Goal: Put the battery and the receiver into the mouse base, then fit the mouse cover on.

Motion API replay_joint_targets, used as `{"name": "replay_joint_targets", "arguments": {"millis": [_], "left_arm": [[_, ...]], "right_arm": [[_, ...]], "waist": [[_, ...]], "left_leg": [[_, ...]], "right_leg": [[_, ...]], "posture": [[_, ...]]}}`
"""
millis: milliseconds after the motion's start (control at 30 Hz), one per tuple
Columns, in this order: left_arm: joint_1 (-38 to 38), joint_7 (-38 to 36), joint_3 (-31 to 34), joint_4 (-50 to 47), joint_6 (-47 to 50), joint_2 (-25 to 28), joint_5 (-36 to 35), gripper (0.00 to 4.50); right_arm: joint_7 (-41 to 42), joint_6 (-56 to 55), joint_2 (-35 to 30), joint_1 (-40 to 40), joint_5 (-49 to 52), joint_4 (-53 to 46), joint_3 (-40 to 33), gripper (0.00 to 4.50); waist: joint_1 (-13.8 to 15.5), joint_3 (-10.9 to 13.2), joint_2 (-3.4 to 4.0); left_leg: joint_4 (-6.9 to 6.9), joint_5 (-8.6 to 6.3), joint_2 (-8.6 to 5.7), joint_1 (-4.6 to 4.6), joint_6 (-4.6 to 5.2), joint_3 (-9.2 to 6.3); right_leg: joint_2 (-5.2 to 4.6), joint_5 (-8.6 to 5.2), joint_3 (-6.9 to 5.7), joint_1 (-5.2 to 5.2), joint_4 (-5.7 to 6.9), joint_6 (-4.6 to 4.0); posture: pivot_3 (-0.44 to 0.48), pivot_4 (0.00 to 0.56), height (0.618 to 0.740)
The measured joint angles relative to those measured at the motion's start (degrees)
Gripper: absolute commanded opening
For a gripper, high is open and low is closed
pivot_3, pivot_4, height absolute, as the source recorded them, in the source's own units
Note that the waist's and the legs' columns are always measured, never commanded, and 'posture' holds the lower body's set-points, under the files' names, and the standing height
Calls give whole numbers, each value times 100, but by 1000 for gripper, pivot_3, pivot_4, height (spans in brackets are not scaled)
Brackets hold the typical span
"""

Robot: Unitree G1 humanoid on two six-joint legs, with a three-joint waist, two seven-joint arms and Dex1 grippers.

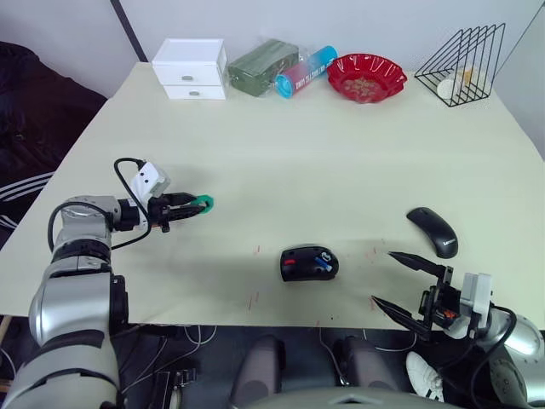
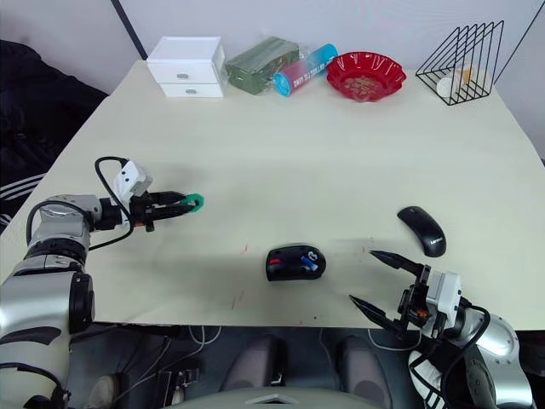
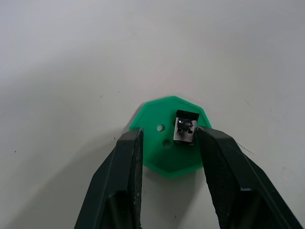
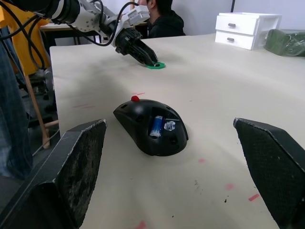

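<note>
The mouse base point(image 1: 309, 262) lies open side up near the table's front edge, with a red spot at its left end. The blue battery point(image 1: 324, 258) sits in one of its compartments. The mouse cover point(image 1: 433, 231), a smooth black shell, lies to its right. Further left, the small metal receiver point(image 3: 186, 128) rests on a green disc point(image 1: 205, 203). My left gripper point(image 1: 194, 204) is open, its fingers point(image 3: 131, 157) straddling the disc with the receiver beside one finger. My right gripper point(image 1: 382, 276) is wide open and empty, just right of the base.
Along the far edge stand a white drawer box point(image 1: 191, 68), a green pouch point(image 1: 262, 66), a blue and red tube point(image 1: 305, 71), a red bowl point(image 1: 367, 77) and a black wire rack point(image 1: 464, 55). A person point(image 4: 164, 16) sits beyond the table.
</note>
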Motion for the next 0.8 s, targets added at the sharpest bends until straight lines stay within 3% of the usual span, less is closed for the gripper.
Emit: {"name": "replay_joint_targets", "arguments": {"millis": [333,433,500,800], "left_arm": [[2,2,1,1,-57,-27,60,1914],[3,18,3,4,-56,-27,69,695],[9,18,7,8,-49,-27,70,131],[18,6,15,8,-42,-14,68,63]], "right_arm": [[-7,-46,-1,7,-30,0,83,4500],[-7,-49,-2,8,-33,0,93,4500],[-6,-50,-3,8,-33,0,94,4500],[4,-81,-8,5,-28,0,94,4500]], "waist": [[0,-1,0],[-1,-1,0],[1,-1,0],[-2,-2,1]], "left_leg": [[0,0,0,1,0,0],[0,0,0,1,0,0],[0,0,0,2,0,0],[0,0,0,4,0,1]], "right_leg": [[0,0,0,0,1,0],[0,0,0,0,1,0],[0,0,1,0,1,0],[0,0,1,1,2,0]], "posture": [[0,150,740],[0,150,740],[0,150,740],[0,150,740]]}}
